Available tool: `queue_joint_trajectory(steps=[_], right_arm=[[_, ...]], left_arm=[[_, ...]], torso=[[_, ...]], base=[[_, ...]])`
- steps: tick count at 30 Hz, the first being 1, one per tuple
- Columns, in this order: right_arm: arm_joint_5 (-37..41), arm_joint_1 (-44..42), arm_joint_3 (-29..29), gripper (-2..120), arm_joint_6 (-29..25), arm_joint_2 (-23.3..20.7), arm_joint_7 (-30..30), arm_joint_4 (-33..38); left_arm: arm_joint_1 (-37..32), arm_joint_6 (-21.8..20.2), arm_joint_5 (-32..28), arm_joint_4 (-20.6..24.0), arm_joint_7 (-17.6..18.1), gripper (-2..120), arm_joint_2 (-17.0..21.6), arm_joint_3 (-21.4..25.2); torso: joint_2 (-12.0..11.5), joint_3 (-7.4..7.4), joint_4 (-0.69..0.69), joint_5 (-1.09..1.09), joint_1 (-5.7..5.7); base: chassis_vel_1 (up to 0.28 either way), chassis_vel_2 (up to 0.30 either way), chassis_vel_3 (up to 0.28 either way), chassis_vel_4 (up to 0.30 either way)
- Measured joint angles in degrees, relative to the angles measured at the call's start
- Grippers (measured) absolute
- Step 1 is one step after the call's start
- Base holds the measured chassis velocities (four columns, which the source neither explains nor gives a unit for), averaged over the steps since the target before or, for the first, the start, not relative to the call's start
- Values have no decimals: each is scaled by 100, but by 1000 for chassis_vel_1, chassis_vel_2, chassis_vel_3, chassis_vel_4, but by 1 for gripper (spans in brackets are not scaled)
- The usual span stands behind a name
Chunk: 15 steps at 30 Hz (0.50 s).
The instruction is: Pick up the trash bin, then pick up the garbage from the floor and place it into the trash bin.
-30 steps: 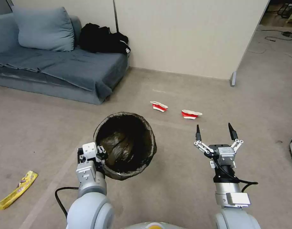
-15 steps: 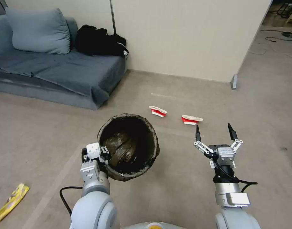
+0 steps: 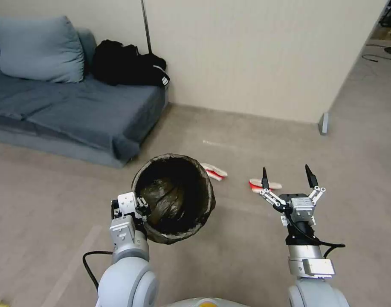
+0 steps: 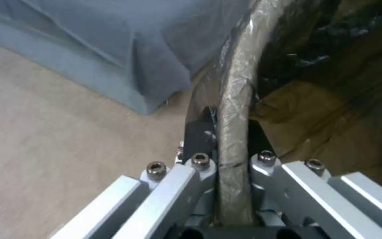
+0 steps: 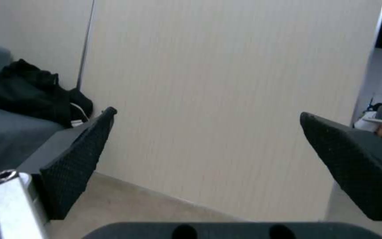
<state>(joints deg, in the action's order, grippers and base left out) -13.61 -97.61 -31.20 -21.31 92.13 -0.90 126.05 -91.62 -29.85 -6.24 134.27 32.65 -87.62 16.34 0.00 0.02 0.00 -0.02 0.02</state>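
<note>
Up front in the head view, our left gripper [image 3: 140, 209] holds the trash bin [image 3: 175, 198] by its near rim, off the floor; our right gripper [image 3: 288, 179] hovers, jaws wide, above one crushed red-and-white cup [image 3: 260, 186], another cup [image 3: 214, 171] just behind the bin. Left wrist: jaws clamp the bag-covered rim [image 4: 234, 109]. Right wrist: fingers [image 5: 78, 156] spread, facing a beige wall [image 5: 226, 99].

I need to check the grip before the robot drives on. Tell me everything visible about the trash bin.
The trash bin is small and round, lined with a crinkled brown-black bag folded over its rim. It is held off the floor, mouth tilted toward the camera. The left gripper pinches its near rim, one finger inside, one outside. Only bag shows inside.
</note>
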Motion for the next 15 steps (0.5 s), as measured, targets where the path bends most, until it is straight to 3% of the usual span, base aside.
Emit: queue_joint_trajectory(steps=[4, 15], right_arm=[[2, 12, 1, 100, -37, 0, 23, -22], [-18, 82, -18, 100, -133, 0, 43, -91]], left_arm=[[13, 0, 0, -17, 1, 0, -8, -17], [23, -12, -7, -40, 4, 0, -15, -22]], torso=[[0, 0, 0, 1, 0], [1, -3, 0, 2, -2]], base=[[-129, 118, 107, -74], [37, -43, -43, 35]])
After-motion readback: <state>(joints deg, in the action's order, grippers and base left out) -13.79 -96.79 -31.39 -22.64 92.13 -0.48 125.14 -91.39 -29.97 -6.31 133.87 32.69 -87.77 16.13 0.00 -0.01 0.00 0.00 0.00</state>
